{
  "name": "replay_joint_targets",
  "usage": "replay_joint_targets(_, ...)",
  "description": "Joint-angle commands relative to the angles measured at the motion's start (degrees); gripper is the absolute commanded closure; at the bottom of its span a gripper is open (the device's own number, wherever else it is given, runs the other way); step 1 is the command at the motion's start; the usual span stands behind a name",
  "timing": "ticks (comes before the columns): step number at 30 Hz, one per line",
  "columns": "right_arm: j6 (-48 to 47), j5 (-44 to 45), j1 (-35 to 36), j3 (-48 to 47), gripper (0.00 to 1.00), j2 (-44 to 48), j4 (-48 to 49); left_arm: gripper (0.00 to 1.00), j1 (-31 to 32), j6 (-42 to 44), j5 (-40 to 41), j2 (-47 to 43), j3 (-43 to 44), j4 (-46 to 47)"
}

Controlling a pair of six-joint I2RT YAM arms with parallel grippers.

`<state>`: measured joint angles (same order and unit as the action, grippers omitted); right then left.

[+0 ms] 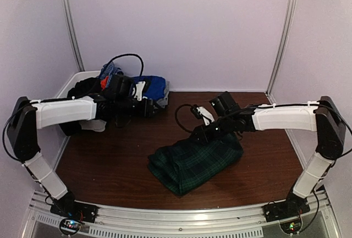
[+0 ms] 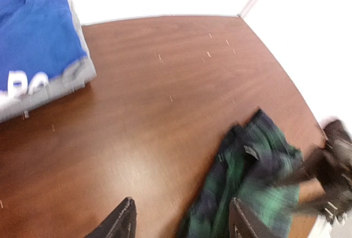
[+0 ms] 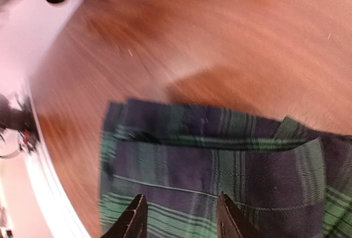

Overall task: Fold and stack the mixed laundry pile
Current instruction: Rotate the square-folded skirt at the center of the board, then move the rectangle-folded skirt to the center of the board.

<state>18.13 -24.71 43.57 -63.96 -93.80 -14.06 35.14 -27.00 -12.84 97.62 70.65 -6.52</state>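
Near the middle of a dark wood table, a bit to the right, a green tartan skirt lay in a loose, half-folded heap w/ one edge turned over. At the far left sat the rest of the laundry pile: a blue T-shirt w/ white print, folded on top of a grey piece, plus black pieces & a multicoloured piece in a white basket. Skirt & that stack were well apart.

Right gripper hovered just over the skirt's far edge. Its jaws were partly spread w/ only flat fabric showing btwn them, nothing pinched. Left gripper was near the blue T-shirt, jaws spread wide over bare wood, empty.

Handling, as a guess: the skirt looked soft, light & floppy, w/ pleats that prob. want to fan out, so it would sag from any single pinch. Best hold seemed the firmer waistband, or two corners of one edge w/ one gripper each, to keep it flat while folding. Layers may slide apart if only the top ply is caught. The blue T-shirt looked already folded. The skirt appeared to be the piece in hand, not yet neat enough to stack.
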Motion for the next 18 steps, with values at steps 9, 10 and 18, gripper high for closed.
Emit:
replay_joint_targets(9, 1.0, 3.7, -7.0, 2.3, 0.54, -15.6, 0.2, 0.35, 6.2, -16.0, -0.2, -25.8, -38.9, 9.4)
replay_joint_targets(10, 3.0, 3.5, -8.4, 3.0, 0.54, -16.5, 1.3, 0.35, 6.2, -16.4, 0.2, -26.6, -40.1, 9.5)
replay_joint_targets(18, 4.2, -1.9, -6.7, 3.5, 0.48, -7.5, 7.8, 0.31, 6.2, -19.9, -1.7, -24.2, -42.2, 14.9)
